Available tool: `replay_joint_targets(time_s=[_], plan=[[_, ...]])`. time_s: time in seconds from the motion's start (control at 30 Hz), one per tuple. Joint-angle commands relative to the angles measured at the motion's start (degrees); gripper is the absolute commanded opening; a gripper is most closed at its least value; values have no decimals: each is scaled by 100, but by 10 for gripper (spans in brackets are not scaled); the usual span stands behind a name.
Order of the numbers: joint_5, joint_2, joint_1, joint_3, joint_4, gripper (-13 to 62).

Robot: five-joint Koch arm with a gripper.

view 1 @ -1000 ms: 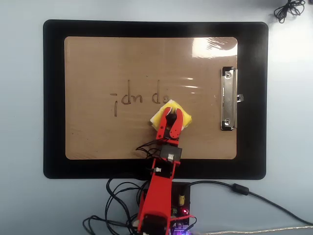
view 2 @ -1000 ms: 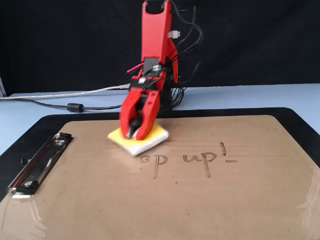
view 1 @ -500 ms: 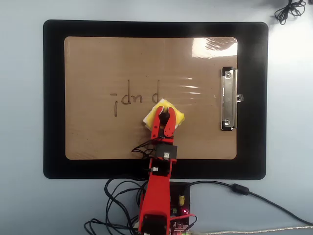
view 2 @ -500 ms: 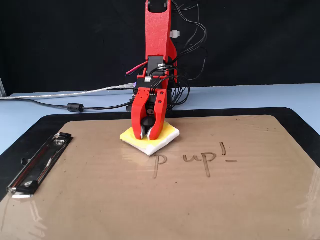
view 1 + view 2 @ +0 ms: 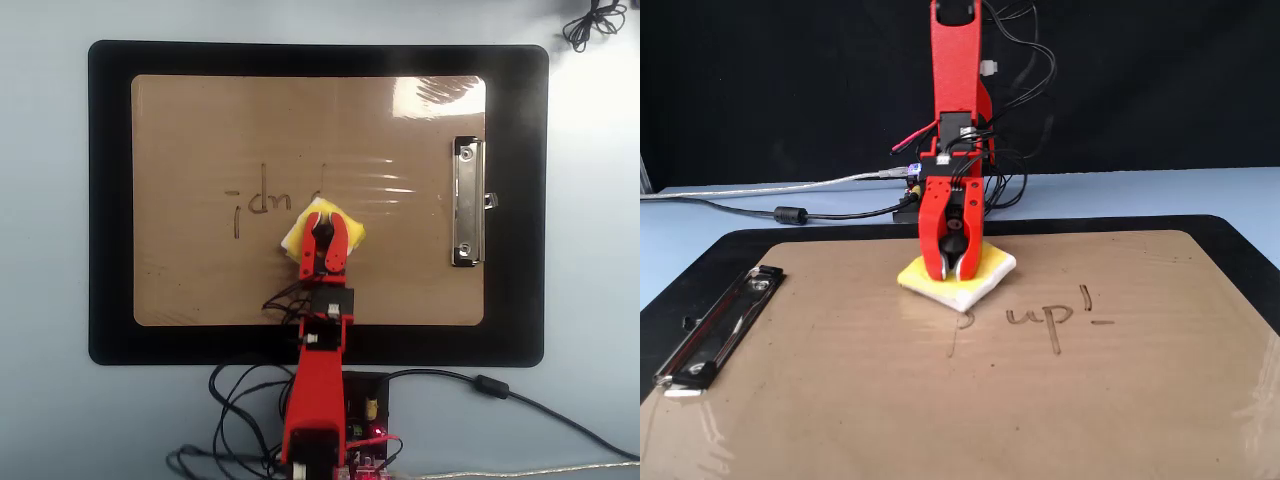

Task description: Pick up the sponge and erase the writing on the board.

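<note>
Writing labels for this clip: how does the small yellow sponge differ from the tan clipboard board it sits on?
The small yellow square sponge is far smaller than the large tan-brown rectangular clipboard board. The sponge looks soft and matte; the board is glossy with glare streaks. The sponge sits turned diagonally under the red hand; the board lies square to the black mat. Both lie flat.

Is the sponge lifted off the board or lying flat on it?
Flat on it: the sponge lies on the board with no gap below it, the hand shut on it.

the writing point(image 5: 262, 203) on the board point(image 5: 200, 120) reads roughly "jdn"; sponge-covered beyond
</note>
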Motion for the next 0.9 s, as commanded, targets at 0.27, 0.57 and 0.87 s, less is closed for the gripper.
replay_joint_targets(time_s=[0.27, 0.57, 0.87], plan=[[-211, 642, -668, 501, -105, -77], [-466, -2259, -800, -2795, 79, -77], [-466, 501, -1600, -44, 510, -76]])
